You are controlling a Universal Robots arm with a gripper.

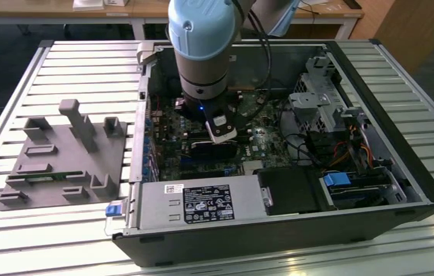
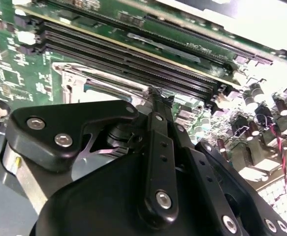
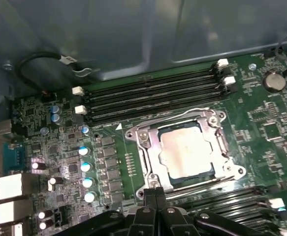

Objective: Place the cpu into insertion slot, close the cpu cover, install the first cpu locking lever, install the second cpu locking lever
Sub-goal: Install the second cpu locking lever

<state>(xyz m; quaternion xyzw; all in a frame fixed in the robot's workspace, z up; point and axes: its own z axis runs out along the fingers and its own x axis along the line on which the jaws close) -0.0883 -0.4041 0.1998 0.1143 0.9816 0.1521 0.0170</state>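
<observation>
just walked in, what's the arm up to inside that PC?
The arm has its tool down inside the open computer case, right at the edge of the insertion slot on the motherboard. The cpu already sits in the slot, and the cpu cover lies flat around it. The tool carries nothing.

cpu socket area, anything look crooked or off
Nothing stands out. In the first wrist view the cpu sits square inside the insertion slot, with the cpu cover lying flat around it. No bent or loose parts show.
</observation>
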